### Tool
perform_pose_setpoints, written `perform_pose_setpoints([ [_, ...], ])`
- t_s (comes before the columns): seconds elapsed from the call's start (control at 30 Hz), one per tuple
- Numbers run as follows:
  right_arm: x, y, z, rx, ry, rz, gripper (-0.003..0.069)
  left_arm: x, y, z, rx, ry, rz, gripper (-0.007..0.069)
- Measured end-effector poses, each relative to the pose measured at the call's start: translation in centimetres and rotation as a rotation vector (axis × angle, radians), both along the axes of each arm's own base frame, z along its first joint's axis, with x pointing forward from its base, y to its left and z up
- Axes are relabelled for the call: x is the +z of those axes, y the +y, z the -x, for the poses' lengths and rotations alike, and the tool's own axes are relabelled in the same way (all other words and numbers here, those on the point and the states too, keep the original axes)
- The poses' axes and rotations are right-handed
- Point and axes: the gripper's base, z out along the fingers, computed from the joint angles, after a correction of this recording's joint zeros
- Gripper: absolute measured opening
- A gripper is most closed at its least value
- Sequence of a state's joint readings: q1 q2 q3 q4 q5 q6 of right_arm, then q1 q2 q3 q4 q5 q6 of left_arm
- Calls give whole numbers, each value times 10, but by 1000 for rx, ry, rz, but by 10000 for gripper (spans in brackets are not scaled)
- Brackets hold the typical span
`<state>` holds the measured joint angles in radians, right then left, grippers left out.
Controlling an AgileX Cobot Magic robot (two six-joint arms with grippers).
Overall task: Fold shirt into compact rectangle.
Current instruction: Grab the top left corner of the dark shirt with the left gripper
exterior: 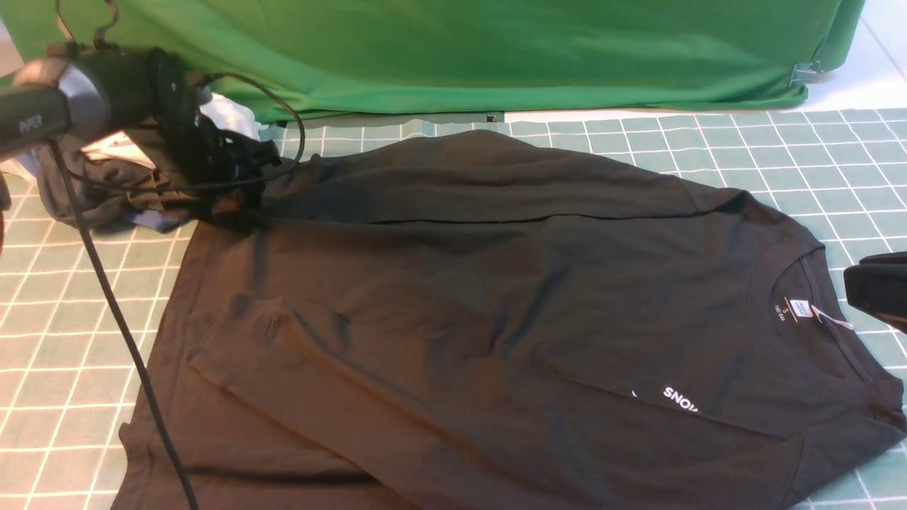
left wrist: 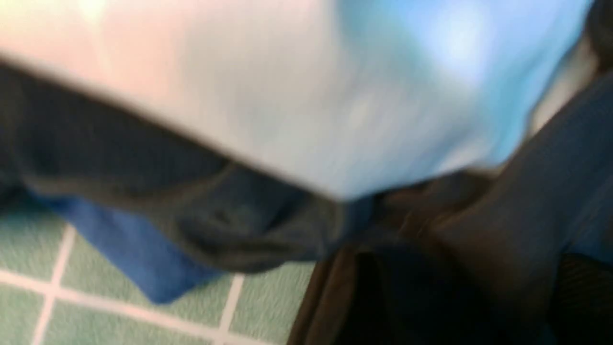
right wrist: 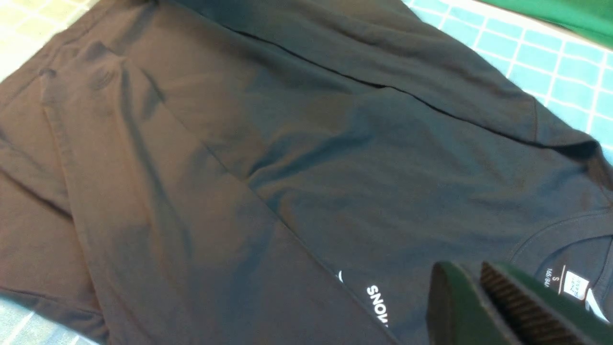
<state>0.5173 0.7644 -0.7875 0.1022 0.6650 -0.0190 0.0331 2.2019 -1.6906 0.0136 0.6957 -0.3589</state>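
The black shirt (exterior: pixel 496 304) lies flat on the green checked mat (exterior: pixel 779 149), collar to the right, both long sleeves folded across the body. Part of its white print (exterior: pixel 680 398) and its neck label (exterior: pixel 801 308) show. My left gripper (exterior: pixel 237 202) is down on the shirt's far left corner. In the blurred left wrist view its fingers stand wide apart with black cloth (left wrist: pixel 479 230) between them. My right gripper (exterior: pixel 875 287) hovers beside the collar. In the right wrist view the gripper (right wrist: pixel 467 270) is shut and empty above the shirt (right wrist: pixel 287 143), near the label (right wrist: pixel 574 285).
A heap of other garments (exterior: pixel 120 177), grey, white and blue, lies at the back left just behind my left gripper. A green cloth (exterior: pixel 460 49) hangs along the back edge. The left arm's black cable (exterior: pixel 113 312) trails across the mat's left side.
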Motion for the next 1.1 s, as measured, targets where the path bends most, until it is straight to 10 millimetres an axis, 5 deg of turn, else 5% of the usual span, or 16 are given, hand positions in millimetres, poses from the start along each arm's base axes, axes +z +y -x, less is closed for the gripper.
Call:
perform_pose_setpoints([
  [0.27,0,0,0,0,0,0,95,4,0,-5,3,-57,4,514],
  [0.4,0,0,0,0,-1,0,101,5,0,-8,6,-85,10,464],
  [0.77,0,0,0,1,-1,1,105,-1,1,-7,-20,-57,2,53],
  [1.1,0,0,0,1,-1,1,111,7,0,-1,-35,-17,-4,58],
])
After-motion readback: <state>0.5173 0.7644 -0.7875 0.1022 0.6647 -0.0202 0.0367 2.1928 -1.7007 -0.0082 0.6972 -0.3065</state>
